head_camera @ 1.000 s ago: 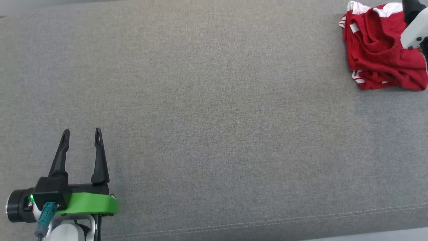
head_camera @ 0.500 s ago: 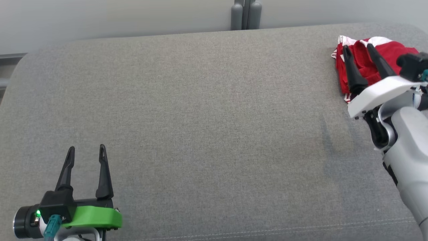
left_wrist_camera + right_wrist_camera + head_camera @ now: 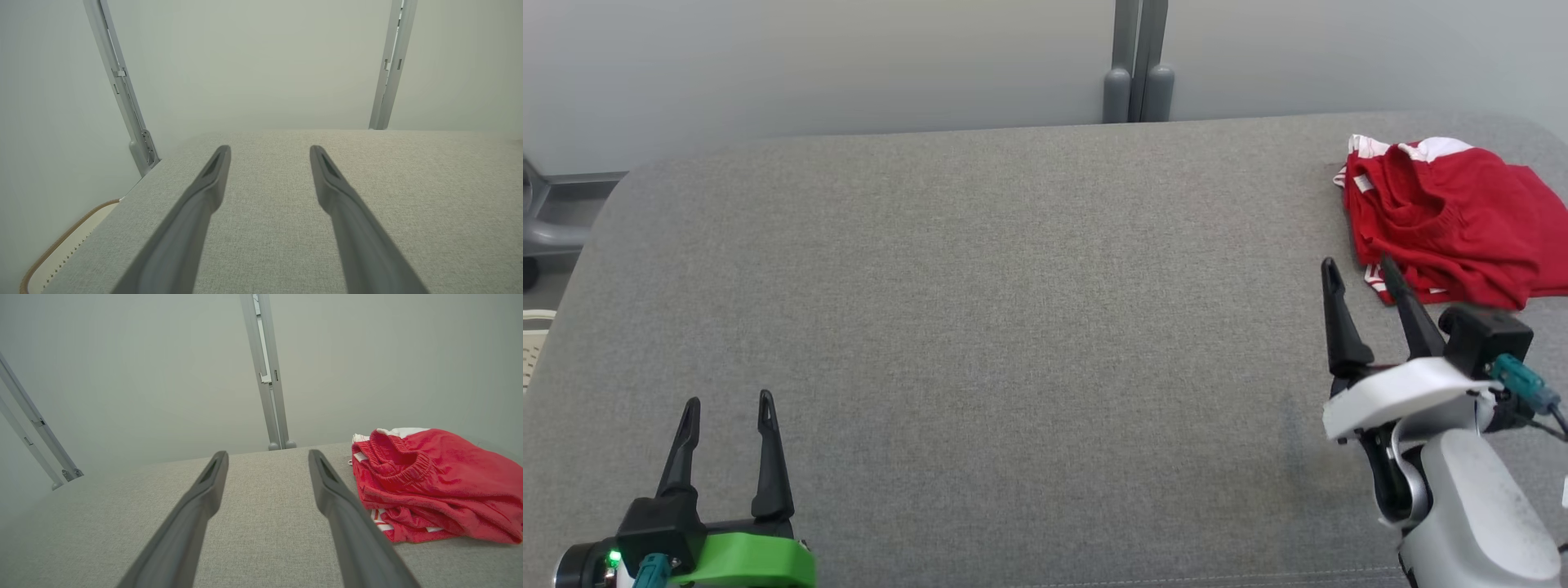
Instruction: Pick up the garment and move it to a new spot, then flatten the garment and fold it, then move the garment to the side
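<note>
Lying seemingly folded just past the right gripper [image 3: 1357, 265], its jaws spread and empty, the garment [image 3: 1445, 220] looks done; left gripper [image 3: 729, 400] likewise spread.

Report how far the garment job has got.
Done, apparently: the red garment lies folded in a compact pile at the right end of the grey cushion. In hand: nothing; the left gripper and right gripper stand open and empty. Left: seemingly nothing, though the fold looks loose.
</note>
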{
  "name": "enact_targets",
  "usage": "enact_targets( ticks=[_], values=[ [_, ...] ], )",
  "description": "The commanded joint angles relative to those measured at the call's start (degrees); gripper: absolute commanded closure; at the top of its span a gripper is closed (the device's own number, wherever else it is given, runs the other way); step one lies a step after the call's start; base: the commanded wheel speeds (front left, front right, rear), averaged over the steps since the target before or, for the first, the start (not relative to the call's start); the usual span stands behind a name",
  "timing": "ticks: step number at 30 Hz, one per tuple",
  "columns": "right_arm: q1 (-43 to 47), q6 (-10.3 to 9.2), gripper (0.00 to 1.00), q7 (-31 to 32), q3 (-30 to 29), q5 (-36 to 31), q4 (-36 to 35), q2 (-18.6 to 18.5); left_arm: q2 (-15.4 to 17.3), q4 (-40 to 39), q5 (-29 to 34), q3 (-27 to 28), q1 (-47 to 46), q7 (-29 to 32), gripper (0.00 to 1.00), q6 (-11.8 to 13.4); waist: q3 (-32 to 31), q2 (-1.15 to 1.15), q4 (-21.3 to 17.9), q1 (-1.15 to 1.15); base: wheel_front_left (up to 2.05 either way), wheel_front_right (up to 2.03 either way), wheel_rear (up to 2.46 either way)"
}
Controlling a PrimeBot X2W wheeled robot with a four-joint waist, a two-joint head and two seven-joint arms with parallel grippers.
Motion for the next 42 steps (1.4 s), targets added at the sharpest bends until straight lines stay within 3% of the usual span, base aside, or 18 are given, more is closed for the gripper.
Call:
enact_targets(
  ticks=[1,8,16,28,42],
  values=[
    [1.29,-0.04,0.0,-0.18,-0.36,-0.97,-0.67,0.26,-0.02,0.17,0.11,0.13,0.7,0.0,0.0,0.44,-0.58,0.0,0.22,0.01,0.0,0.0,0.0],
    [9.73,-0.04,0.0,-0.18,-2.67,-6.49,-7.48,3.37,-0.15,0.1,0.03,0.49,2.28,0.0,0.0,0.5,-2.31,0.0,0.1,0.01,0.0,0.0,0.0],
    [14.52,-0.04,0.0,0.17,-0.51,-8.92,-11.58,4.88,-0.39,0.01,-0.43,0.0,3.36,0.0,0.0,-0.27,-3.13,0.0,-0.26,0.01,0.0,0.0,0.0],
    [16.1,-0.04,0.0,0.97,1.51,-9.33,-11.92,5.15,-0.07,2.19,-0.59,-1.03,3.18,0.0,0.0,-1.29,-4.13,0.0,-0.56,0.01,0.0,0.0,0.0],
    [15.48,-0.04,0.0,0.6,1.39,-8.83,-11.55,5.16,-0.26,1.31,-0.66,-0.83,3.25,0.0,0.0,-0.81,-4.11,0.0,-1.13,0.01,0.0,0.0,0.0]
  ],
)
